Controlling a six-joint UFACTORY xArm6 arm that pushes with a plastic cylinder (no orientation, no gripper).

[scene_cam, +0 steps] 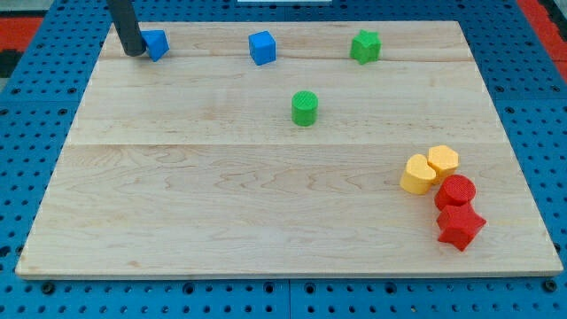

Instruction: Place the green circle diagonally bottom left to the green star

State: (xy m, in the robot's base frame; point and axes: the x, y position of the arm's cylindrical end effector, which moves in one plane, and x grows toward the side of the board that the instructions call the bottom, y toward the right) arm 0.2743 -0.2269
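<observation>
Far right of my tip [135, 52], the green circle [305, 107], down-left of the green star [364, 46]; end effector gripless, touching a blue block [156, 44].

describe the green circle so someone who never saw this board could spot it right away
Start at the wooden board and find the row of blocks along the view's top edge. The green circle stands alone just below that row, down and to the view's left of the green star. It is a smooth round cylinder, while the star has points. My tip is far off, beside the leftmost blue block.
</observation>
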